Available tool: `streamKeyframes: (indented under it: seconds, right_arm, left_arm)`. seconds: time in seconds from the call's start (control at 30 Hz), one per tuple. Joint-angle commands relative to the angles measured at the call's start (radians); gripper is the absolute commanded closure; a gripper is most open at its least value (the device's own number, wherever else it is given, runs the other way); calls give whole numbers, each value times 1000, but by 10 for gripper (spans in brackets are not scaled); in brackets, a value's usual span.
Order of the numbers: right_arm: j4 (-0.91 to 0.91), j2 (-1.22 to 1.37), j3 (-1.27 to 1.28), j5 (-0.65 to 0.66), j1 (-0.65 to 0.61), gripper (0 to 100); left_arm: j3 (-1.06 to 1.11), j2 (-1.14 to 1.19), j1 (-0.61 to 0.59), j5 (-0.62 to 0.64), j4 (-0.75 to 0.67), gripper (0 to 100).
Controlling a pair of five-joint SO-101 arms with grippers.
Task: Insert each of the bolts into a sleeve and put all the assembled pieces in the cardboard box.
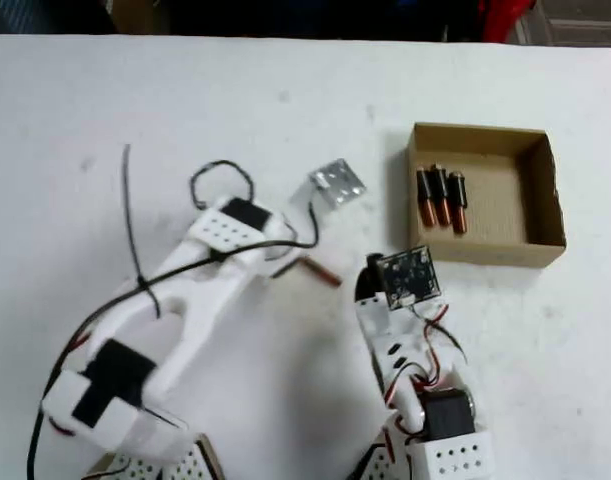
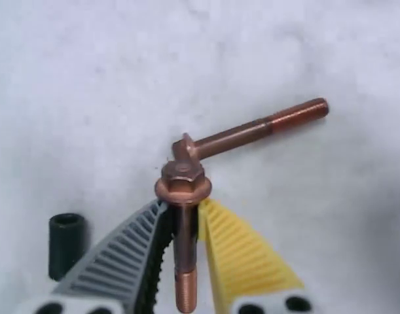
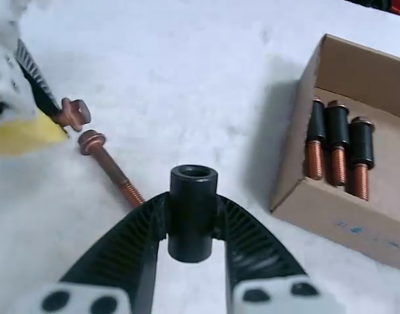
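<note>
My left gripper (image 2: 183,210) is shut on the shank of a copper bolt (image 2: 181,186), whose flanged head sticks out past the fingertips. A second copper bolt (image 2: 258,129) lies on the white table just beyond that head, and it also shows as the loose bolt (image 1: 320,272) (image 3: 110,165). My right gripper (image 3: 193,212) is shut on an upright black sleeve (image 3: 193,196), a short way from the loose bolt. Another black sleeve (image 2: 67,242) rests on the table beside the left gripper. The cardboard box (image 1: 540,195) (image 3: 304,196) holds three assembled pieces (image 1: 442,198) (image 3: 336,147).
The left arm's shiny wrist board sits above the table (image 1: 135,100) between that arm and the box. Black cables (image 1: 135,230) loop over the left arm. The right arm's wrist board (image 1: 409,275) sits just in front of the box.
</note>
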Motion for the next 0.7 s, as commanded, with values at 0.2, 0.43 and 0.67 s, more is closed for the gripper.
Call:
streamKeyframes:
  seconds: [0.2, 0.43, 0.67]
  right_arm:
    - [-5, -10, 17, -9, -142, 981]
    - [-165, -10, 101, -11, -291, 981]
    - [-274, -10, 103, -18, -300, 981]
  left_arm:
    - [101, -326, -165, 17, -32, 978]
    - [198, -490, -185, 31, -34, 978]
    - [198, -659, -179, 229, -35, 978]
